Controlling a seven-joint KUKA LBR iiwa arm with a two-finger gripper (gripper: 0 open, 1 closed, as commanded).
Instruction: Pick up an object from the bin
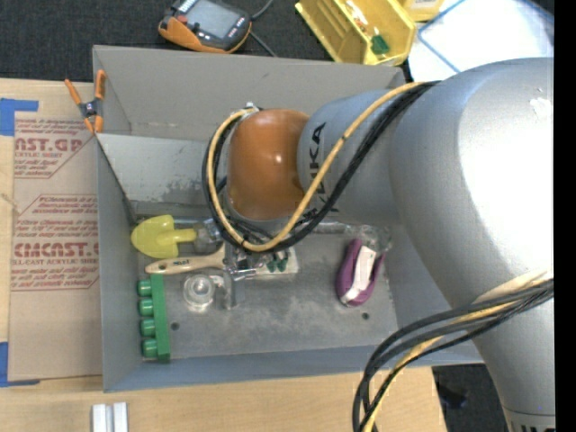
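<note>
Gripper [236, 273] low in the bin [297, 327], clear plastic cap [200, 292] just beside it, beige strip [183, 265] alongside, its opening impossible to tell.

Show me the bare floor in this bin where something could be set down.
Bare: the grey metal bin floor between the clear plastic knob and the purple-and-white oval case. Crowded: the left, where yellow plastic scoop, tan flat strip and green ridged block cluster.

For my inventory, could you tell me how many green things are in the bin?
2: a knobbed green block at left, a small green piece by the claw; the arm may hide more.
</note>
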